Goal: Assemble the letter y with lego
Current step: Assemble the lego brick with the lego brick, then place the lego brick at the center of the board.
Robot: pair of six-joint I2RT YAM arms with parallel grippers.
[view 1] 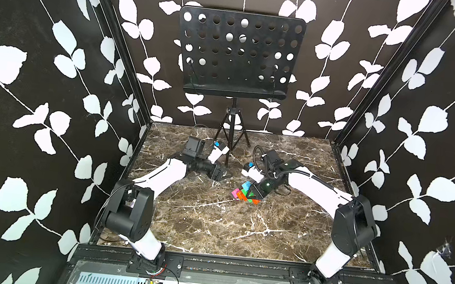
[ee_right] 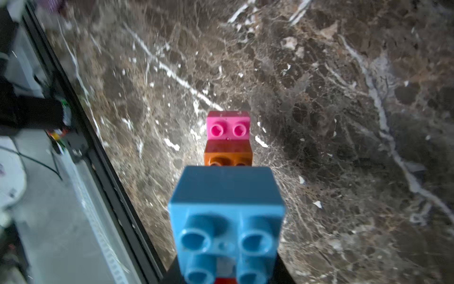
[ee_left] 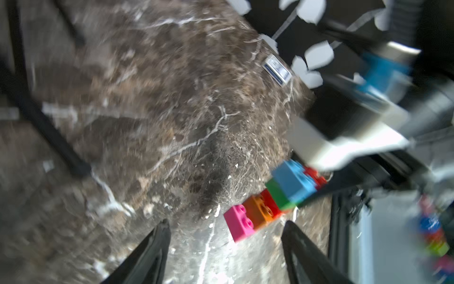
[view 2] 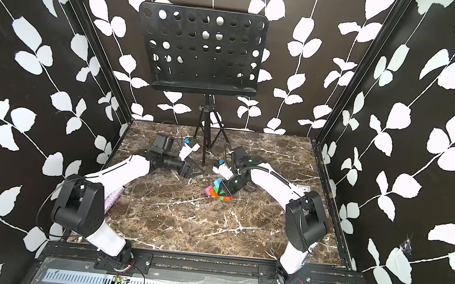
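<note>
Left wrist view: shows wide, empty fingers [ee_left: 154, 248] on the left gripper [ee_left: 226, 222]. Near the middle of the table [view 1: 212, 226], holds the letter y [view 1: 244, 196] tight in the right gripper [view 1: 254, 193]. Points the pink end [ee_left: 239, 222] toward the left arm, near but apart.

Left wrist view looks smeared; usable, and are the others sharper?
Left wrist view: motion blur across the brown marble tabletop, though the pink studded plastic brick is recognisable. Right wrist view: the blue studded plastic brick near the lens is soft, the pink one crisper. Both top views: sharp, but the multicoloured lego brick cluster is tiny.
</note>
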